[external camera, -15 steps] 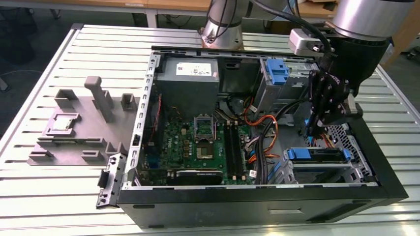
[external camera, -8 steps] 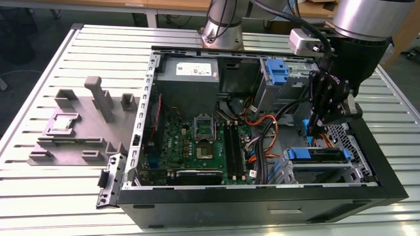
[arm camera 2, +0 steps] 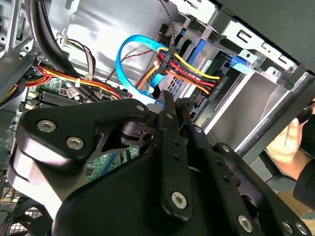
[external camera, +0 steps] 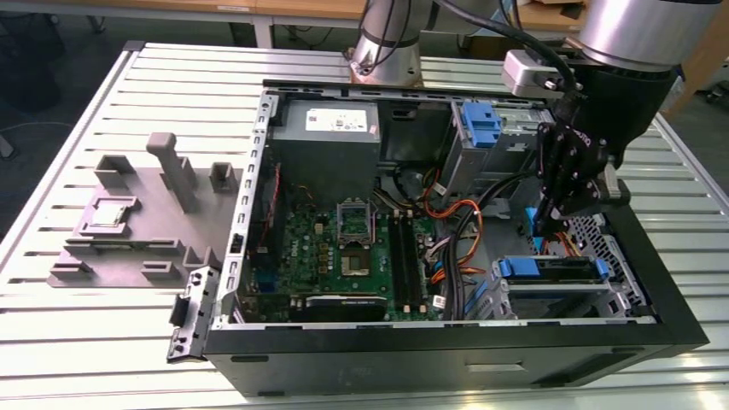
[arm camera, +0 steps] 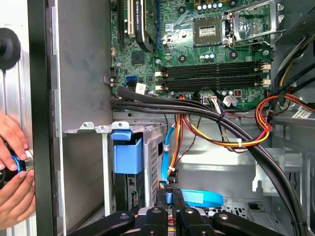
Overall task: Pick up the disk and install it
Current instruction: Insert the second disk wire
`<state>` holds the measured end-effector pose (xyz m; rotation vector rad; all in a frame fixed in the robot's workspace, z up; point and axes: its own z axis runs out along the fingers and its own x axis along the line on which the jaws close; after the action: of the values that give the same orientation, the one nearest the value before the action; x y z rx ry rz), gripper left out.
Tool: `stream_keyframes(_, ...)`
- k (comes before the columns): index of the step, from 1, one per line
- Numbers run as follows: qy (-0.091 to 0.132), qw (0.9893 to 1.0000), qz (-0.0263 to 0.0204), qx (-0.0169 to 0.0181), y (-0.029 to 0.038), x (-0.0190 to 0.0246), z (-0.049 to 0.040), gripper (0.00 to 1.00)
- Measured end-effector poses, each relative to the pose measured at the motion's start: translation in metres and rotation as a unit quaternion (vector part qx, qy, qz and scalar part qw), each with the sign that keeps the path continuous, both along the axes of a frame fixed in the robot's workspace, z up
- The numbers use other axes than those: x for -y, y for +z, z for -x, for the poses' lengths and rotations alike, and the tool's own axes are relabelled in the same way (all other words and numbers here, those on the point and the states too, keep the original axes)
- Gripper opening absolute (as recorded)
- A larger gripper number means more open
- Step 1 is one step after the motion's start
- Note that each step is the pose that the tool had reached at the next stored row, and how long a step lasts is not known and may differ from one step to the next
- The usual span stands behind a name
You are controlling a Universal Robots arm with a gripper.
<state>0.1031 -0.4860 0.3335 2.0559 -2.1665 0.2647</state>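
- an open computer case (external camera: 456, 342) lies on its side on a slatted metal table (external camera: 91, 342), with the motherboard (external camera: 341, 248) facing up
- the disk (external camera: 555, 270) sits in the drive cage (external camera: 564, 299) at the case's front corner, on the exterior view's right; its blue carrier shows at both ends
- in the first wrist view the disk (arm camera: 128, 156) shows as a blue tab at the cage mouth, with the drive's dark edge running on from it inside the cage
- the gripper (external camera: 545, 232) hangs inside the case just above the cage, apart from the disk
- its fingers (arm camera: 170, 195) are clenched together with nothing seen between them; in the second wrist view the fingers (arm camera 2: 166, 105) also meet
- a blue flat cable (arm camera: 199, 198) lies just beside the fingertips, and a bundle of red, yellow and orange wires (arm camera 2: 189, 71) runs close past them
- thick black cables (arm camera: 206, 115) cross between the motherboard and the cage
- a bare blue bracket (external camera: 483, 126) is fixed to the upper cage near the power supply (external camera: 328, 128)
- a person's hands (arm camera: 12, 169) are outside the case wall, holding a small blue and black thing
- a grey fixture (external camera: 137, 222) stands on the table on the exterior view's left, well apart from the case
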Motion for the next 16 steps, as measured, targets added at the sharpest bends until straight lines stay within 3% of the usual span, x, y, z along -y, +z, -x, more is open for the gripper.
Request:
stream_keyframes(5,0.000,1.0000,0.0000,0.0000,0.0000,0.0000,0.0000,0.23)
stream_keyframes(6,0.000,1.0000,0.0000,0.0000,0.0000,0.0001,0.0004,0.30)
stream_keyframes(12,0.000,1.0000,-0.0001,-0.0004,0.0006,0.0000,0.0016,0.30)
stream_keyframes(16,0.000,1.0000,-0.0002,-0.0097,0.0095,0.0000,0.0001,0.30)
